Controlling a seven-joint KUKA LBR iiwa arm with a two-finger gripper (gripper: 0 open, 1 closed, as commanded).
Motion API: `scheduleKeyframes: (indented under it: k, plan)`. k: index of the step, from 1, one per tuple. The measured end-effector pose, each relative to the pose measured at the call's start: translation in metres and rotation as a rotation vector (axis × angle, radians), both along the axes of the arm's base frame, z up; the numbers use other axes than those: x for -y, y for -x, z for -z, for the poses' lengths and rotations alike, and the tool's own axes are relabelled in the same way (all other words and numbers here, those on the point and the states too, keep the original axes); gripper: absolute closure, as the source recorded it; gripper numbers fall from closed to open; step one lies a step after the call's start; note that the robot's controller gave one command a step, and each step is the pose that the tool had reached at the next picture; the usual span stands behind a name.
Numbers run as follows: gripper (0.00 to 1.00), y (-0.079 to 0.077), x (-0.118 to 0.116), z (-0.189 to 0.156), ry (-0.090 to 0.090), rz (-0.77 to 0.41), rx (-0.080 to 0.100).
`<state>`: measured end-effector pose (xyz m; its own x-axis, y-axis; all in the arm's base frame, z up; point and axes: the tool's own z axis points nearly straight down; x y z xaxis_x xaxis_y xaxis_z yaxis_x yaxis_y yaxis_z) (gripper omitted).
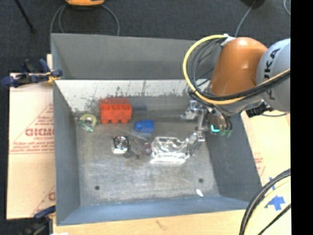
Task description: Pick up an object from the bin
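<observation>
Right of the frame's centre, the gripper (195,142) is seen low over the floor of the grey metal bin (146,180), at the right end of a crumpled, clear, glossy plastic packet (167,151); whether the two touch cannot be made out, and whether the claw is spread or pressed together cannot be told either. The packet lies just below the middle of the frame, apart from the walls; it is judged to be the thing nearest to hand. It is expected to be light, thin and yielding, so that it would crumple under pressure rather than break; its glossy skin is likely to be slippery; a hold is best taken on a raised fold or across its narrow right end, not on a flat face.

Six things are counted in the bin, one of each kind: the clear packet; one orange-red plastic block with studs on top (116,111), toward the upper left by the back wall; one small blue rounded piece (144,126), just below and right of the block; one pale greenish translucent ring (88,122), by the left wall; one small shiny metal piece (120,144), left of the packet; one tiny white scrap (199,193), at the lower right. Something dark between the metal piece and the packet is too indistinct to be named.
</observation>
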<state>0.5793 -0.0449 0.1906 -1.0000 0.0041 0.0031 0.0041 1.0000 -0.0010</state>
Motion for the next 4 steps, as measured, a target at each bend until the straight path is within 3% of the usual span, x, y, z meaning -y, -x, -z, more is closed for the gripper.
scheduleKeyframes:
  k: [1,2,3,4]
  plan:
    - [0.0,-0.018,-0.003,0.091,0.001,0.211,0.015]
    - [1.0,-0.018,-0.003,0.093,0.001,0.209,0.014]
    - [1.0,-0.024,-0.008,-0.036,-0.002,0.214,0.012]
    - [1.0,0.02,0.042,-0.027,0.001,0.338,0.0]
